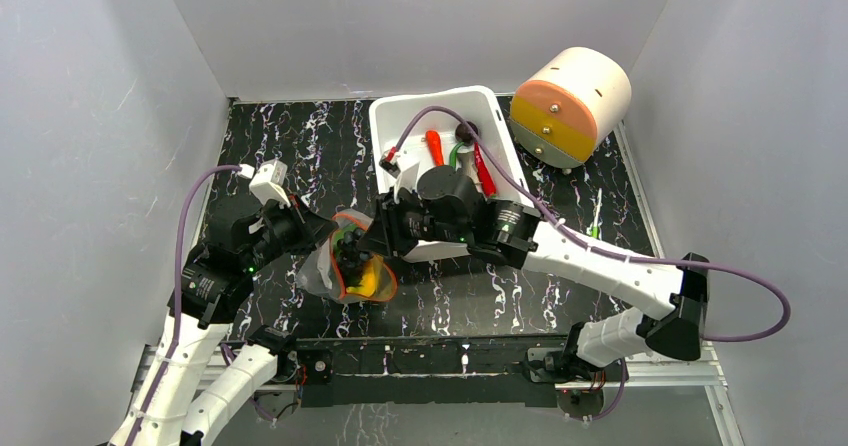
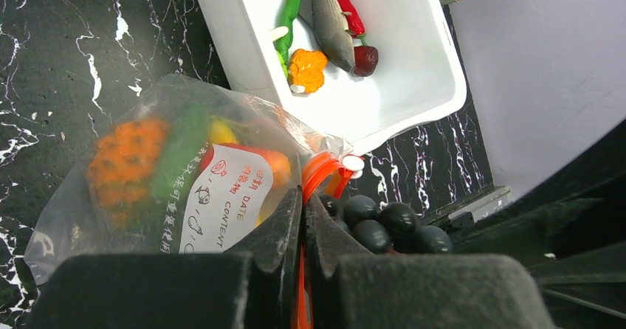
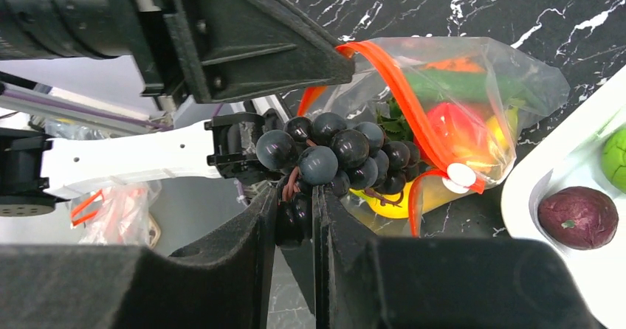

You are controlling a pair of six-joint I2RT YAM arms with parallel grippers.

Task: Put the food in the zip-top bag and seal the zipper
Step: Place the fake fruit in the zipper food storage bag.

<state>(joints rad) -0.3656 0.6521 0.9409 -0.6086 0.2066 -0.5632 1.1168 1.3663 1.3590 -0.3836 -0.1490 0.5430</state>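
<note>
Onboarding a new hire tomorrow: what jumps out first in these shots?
The dark grapes, pinched in the right claw at the mouth of the clear bag, centre table. The left claw grips the bag's red-orange zipper; behind sits a white bin with more toy food.

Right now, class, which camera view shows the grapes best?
The right wrist view: nearly the whole bunch of grapes fills its centre, pinched in the right end effector at the mouth of the bag. The left wrist view catches only a few grapes at its lower edge; the top view barely shows them.
</note>
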